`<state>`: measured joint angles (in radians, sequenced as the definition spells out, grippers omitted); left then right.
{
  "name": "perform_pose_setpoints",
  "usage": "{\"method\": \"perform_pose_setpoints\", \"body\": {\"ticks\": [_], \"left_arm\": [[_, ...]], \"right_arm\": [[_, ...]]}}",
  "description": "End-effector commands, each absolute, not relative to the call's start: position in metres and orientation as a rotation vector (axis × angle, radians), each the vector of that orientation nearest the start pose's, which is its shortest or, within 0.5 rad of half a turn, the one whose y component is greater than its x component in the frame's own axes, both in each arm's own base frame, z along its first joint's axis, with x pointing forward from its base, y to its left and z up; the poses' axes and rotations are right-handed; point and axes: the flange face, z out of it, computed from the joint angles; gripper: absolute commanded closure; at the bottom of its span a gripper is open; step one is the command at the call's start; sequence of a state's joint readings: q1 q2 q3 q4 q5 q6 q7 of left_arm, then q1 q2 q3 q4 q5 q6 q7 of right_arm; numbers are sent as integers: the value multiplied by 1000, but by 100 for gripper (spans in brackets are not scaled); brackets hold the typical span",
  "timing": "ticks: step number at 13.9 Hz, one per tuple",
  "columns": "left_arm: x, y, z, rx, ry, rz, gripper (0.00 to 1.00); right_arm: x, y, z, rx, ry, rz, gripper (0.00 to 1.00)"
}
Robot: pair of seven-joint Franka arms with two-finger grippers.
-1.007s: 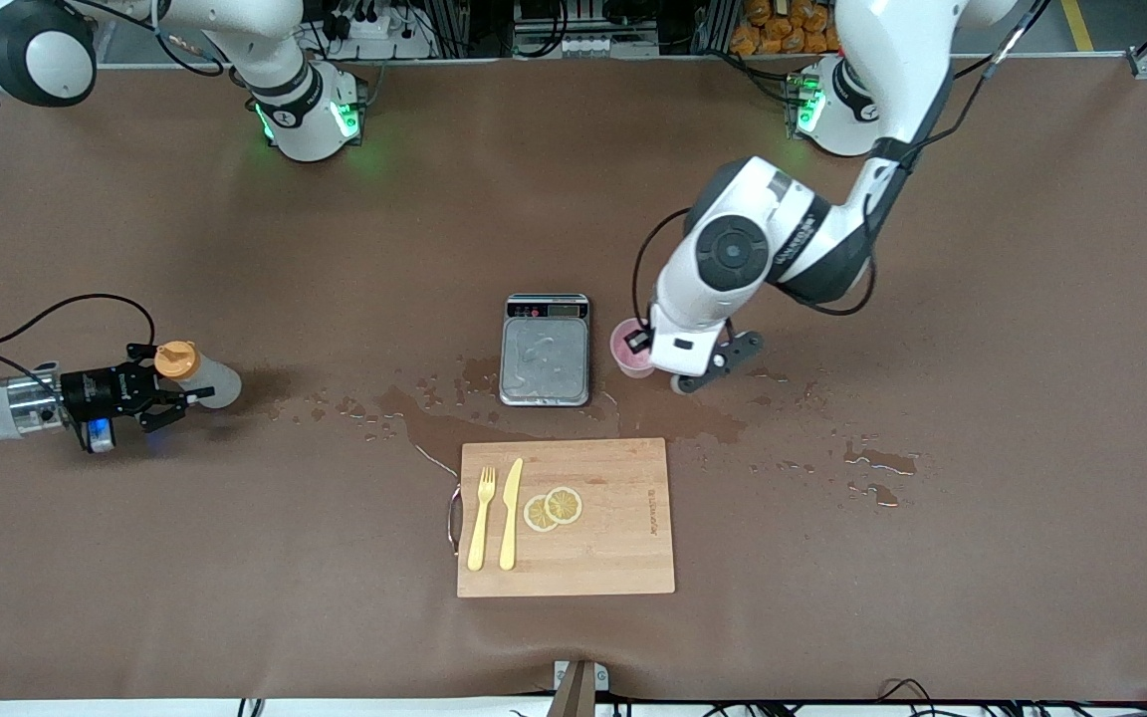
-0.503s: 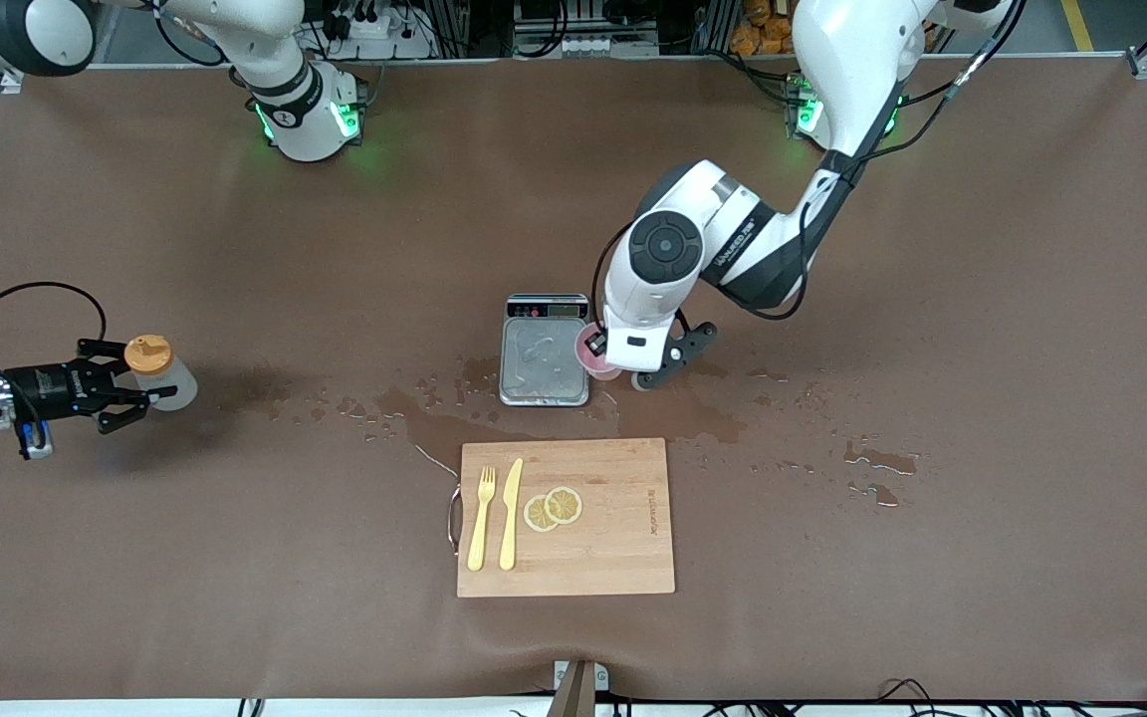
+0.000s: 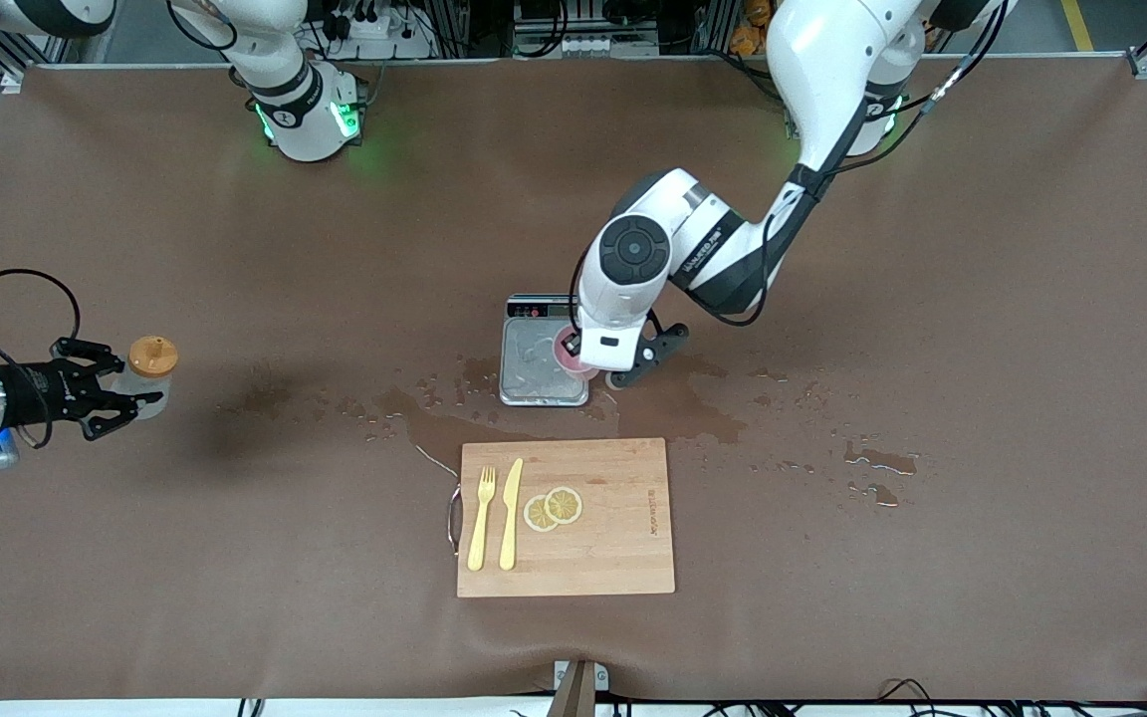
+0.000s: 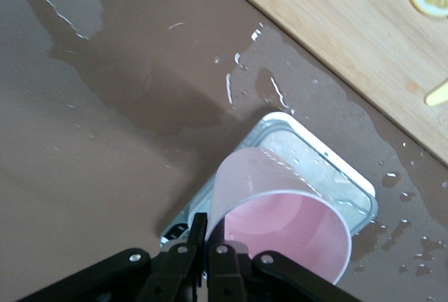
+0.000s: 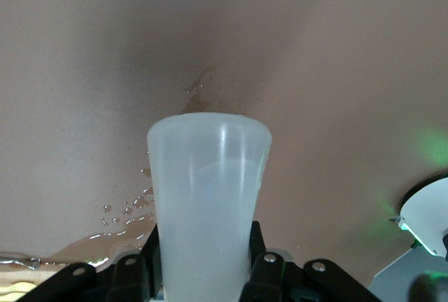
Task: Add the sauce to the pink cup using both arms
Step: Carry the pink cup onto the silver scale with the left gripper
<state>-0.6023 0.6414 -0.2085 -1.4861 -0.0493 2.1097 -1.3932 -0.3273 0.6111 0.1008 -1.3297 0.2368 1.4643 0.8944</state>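
My left gripper is shut on the rim of the pink cup and holds it over the steel scale, at the edge nearest the left arm. In the left wrist view the fingers pinch the wall of the cup, whose open mouth faces the camera above the scale. My right gripper is shut on the sauce bottle, whose orange cap points up, over the table at the right arm's end. In the right wrist view the whitish bottle stands between the fingers.
A wooden cutting board lies nearer the front camera than the scale, with a yellow fork, a yellow knife and lemon slices on it. Puddles wet the cloth around the scale and the board.
My left gripper carried the pink cup from beside the scale to over its edge. My right gripper moved with the bottle farther toward the right arm's end of the table.
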Motion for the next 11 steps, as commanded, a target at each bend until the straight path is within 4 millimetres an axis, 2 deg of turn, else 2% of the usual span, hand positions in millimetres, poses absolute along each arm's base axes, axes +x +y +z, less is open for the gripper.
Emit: {"method": "perform_pose_setpoints", "body": {"ticks": [1, 3, 6, 11], "left_arm": [[499, -519, 302, -3048, -1039, 238, 100], [496, -523, 299, -3058, -1033, 236, 100], [488, -534, 291, -3075, -1015, 230, 100], [487, -538, 279, -3099, -992, 215, 100]], "right_arm": [[651, -123, 371, -2470, 1670, 766, 52], [651, -110, 379, -2545, 1706, 728, 52], [653, -98, 385, -2548, 1736, 715, 53], [658, -64, 384, -2581, 1806, 676, 55]]}}
